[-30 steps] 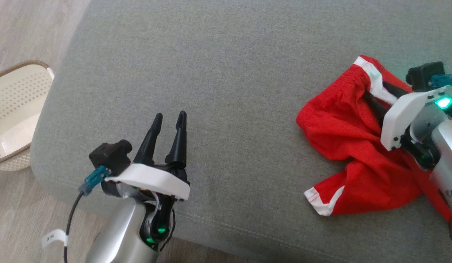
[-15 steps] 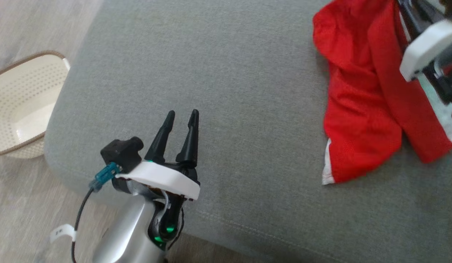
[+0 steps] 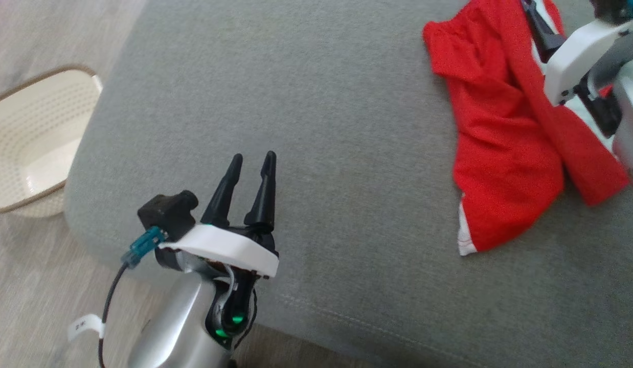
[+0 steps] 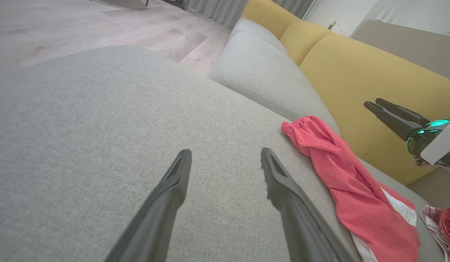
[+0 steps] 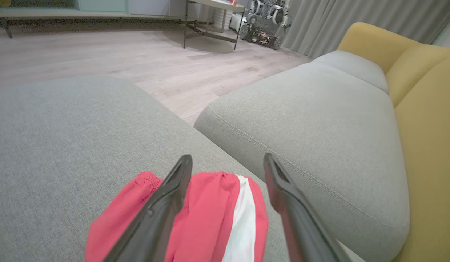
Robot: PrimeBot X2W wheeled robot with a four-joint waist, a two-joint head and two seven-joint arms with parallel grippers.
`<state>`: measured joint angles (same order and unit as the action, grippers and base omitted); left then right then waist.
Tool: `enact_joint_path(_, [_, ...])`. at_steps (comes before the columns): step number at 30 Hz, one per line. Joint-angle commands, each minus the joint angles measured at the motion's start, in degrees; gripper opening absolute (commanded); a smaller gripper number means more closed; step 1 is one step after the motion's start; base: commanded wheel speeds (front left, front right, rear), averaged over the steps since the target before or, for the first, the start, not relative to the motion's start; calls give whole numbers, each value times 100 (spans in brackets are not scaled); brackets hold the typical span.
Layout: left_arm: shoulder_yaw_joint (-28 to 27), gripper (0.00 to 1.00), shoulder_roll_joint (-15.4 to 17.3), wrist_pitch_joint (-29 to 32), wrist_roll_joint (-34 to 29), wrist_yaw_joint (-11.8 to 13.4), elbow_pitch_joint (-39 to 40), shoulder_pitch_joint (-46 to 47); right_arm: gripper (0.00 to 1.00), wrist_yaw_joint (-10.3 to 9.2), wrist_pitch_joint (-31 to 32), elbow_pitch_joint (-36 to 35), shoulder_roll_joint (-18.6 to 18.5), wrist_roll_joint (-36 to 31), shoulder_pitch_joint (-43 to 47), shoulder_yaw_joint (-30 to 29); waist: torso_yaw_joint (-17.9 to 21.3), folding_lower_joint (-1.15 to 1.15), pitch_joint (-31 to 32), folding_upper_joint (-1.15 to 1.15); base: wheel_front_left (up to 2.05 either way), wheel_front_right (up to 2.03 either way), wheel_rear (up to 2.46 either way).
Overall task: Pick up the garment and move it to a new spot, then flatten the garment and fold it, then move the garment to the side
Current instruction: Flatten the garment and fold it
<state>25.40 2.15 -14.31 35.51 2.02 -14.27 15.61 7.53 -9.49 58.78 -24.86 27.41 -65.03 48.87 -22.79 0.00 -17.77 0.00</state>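
Far L in head view: cream perforated basket (image 3: 35, 143) w/ brown rim, on the pale wood floor (image 3: 30, 286), just beside the corner of the grey seat cushion (image 3: 347, 128).

Next along, L gripper (image 3: 253, 155) sits over the cushion's front-L part. Jaws apart, nothing btwn them, fingers pointing up the view. L wrist view shows the same: two dark fingers spread over plain grey fabric, well apart from the cloth.

Further R, the garment, red shorts (image 3: 495, 153) w/ white trim, lies rumpled on the R part of the cushion. One leg runs toward the front, white hem at its lower end. The gathered waistband end lies toward the back, w/ a white side stripe clear in R wrist view.

Far R, R gripper (image 5: 228, 156): jaws apart, clamped on nothing. In its own wrist view the fingers sit over the waistband end, red cloth showing below and btwn them. L wrist view has it raised off the cloth, in front of the yellow backrest (image 4: 356, 72). Beyond, right up against the first, a second grey cushion (image 5: 319, 120).
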Motion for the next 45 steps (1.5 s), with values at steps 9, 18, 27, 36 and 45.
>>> enact_joint_path(9, [-481,100,73,-69,-221,-51,153,110,100,-4,-532,-358,266,280,907,-627,834,0,436,0,0,0,0])
enact_joint_path(18, [-774,100,73,-69,-419,-135,70,-69,100,-4,-549,-1916,455,8,2803,-1980,1536,0,893,0,0,0,0])
enact_joint_path(27, [-956,100,73,-69,-523,-226,0,-359,100,-4,-432,-3106,1109,-406,4629,-2728,1900,0,1108,0,0,0,0])
enact_joint_path(36, [-816,100,73,-69,-466,-238,-21,-261,100,-4,323,-3464,1300,-268,4810,-2563,1609,0,928,0,0,0,0])
enact_joint_path(45, [-742,100,73,-69,-427,-190,-35,-237,100,-4,937,-3028,1421,91,4656,-2573,1165,0,753,0,0,0,0])
